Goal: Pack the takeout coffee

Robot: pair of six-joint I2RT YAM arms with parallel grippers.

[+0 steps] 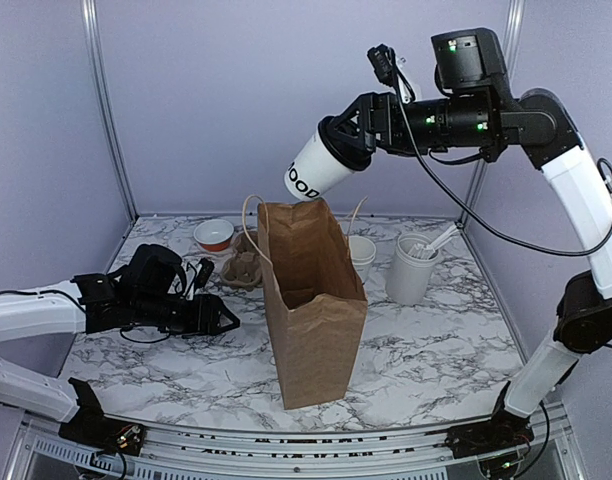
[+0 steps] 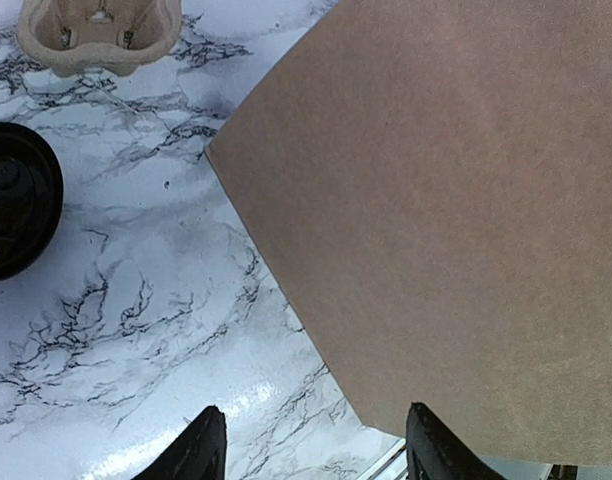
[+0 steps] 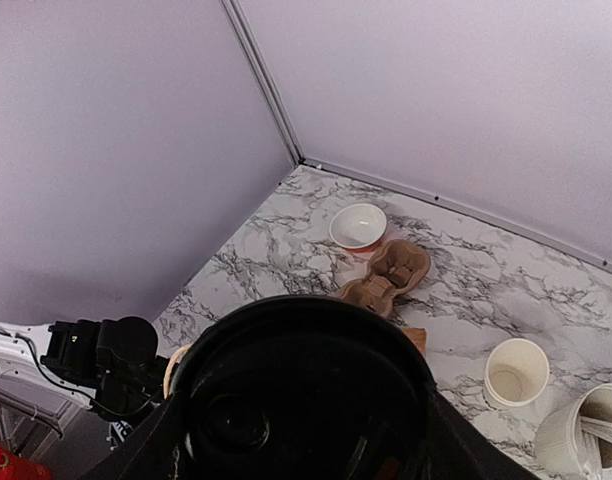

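Right gripper (image 1: 351, 140) grips the takeout coffee cup (image 1: 316, 168) by its lidded top, tilted, with its base just over the paper bag (image 1: 311, 300) mouth; left gripper (image 1: 224, 318) sits half-open and empty nearby, so a rim snag likely topples the unbraced bag.

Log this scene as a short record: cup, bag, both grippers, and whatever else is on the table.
cup: coffee cup, black-lidded, tilted, held over the bag's top
bag: paper bag, upright, open
right gripper: shut on the coffee cup at its lid end
left gripper: open, empty, low beside the bag
also there: cup carrier, small bowl, stack of cups, utensil tub
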